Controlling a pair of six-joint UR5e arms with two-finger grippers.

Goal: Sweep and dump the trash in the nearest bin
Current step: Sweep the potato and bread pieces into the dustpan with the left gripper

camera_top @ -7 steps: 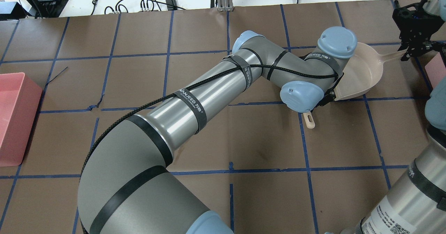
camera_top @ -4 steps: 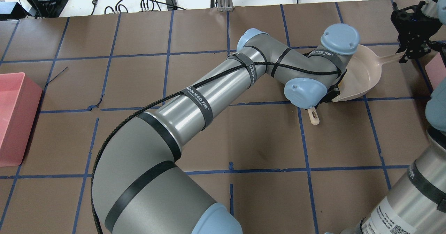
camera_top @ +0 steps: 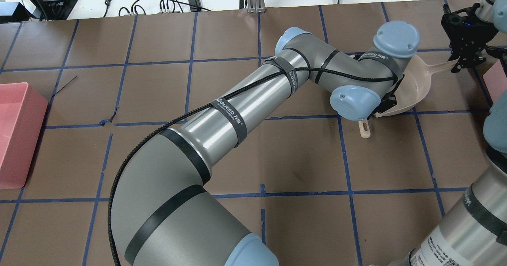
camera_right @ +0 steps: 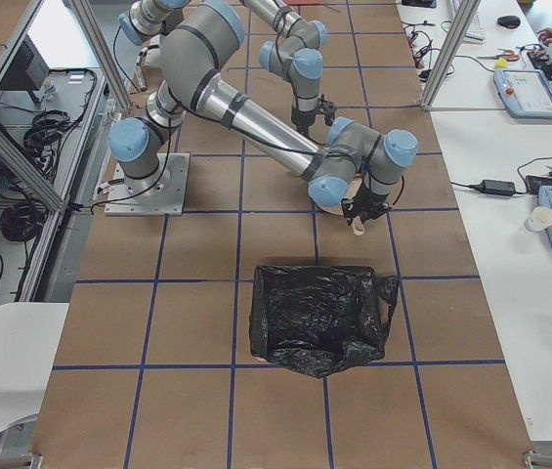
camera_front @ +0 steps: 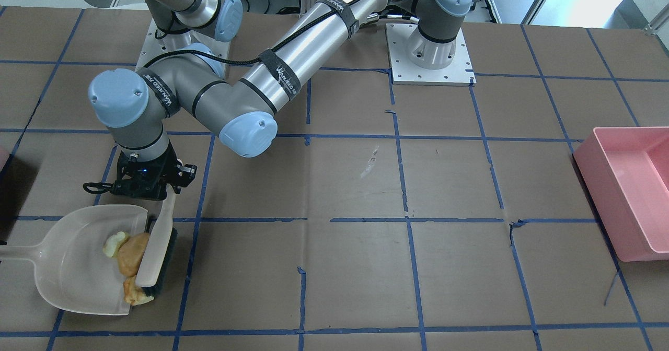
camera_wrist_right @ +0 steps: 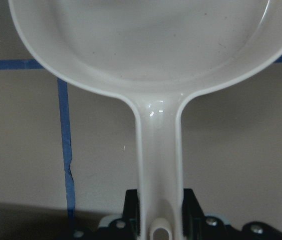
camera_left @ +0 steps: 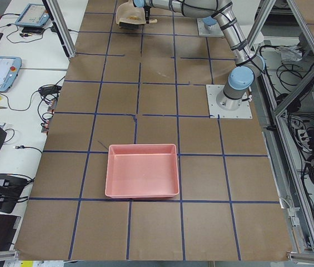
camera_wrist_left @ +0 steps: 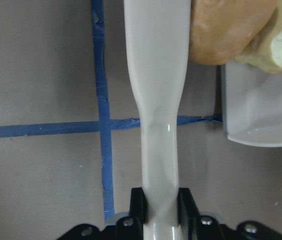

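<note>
Three golden-brown and pale yellow trash pieces point(camera_front: 130, 257) lie at the open mouth of the beige dustpan point(camera_front: 73, 257), the lowest one right at its lip. The beige brush point(camera_front: 156, 246) stands against them from the table side. My left gripper point(camera_front: 151, 184) is shut on the brush handle point(camera_wrist_left: 158, 125); the rounded lump point(camera_wrist_left: 225, 30) shows beside it. My right gripper point(camera_top: 467, 56) is shut on the dustpan handle point(camera_wrist_right: 158, 150). A pink corner of the bin point(camera_top: 500, 80) shows at the right edge of the overhead view, close to the dustpan point(camera_top: 416, 88).
A large pink tub point(camera_front: 627, 184) sits at the far end of the table on my left side point(camera_top: 16, 135). A black bag point(camera_right: 319, 318) lies on the table near the dustpan end. My left arm point(camera_top: 245, 107) reaches across the table's middle.
My left arm has swung to the right, carrying the brush toward the dustpan's mouth. The right gripper and the dustpan have barely moved.
</note>
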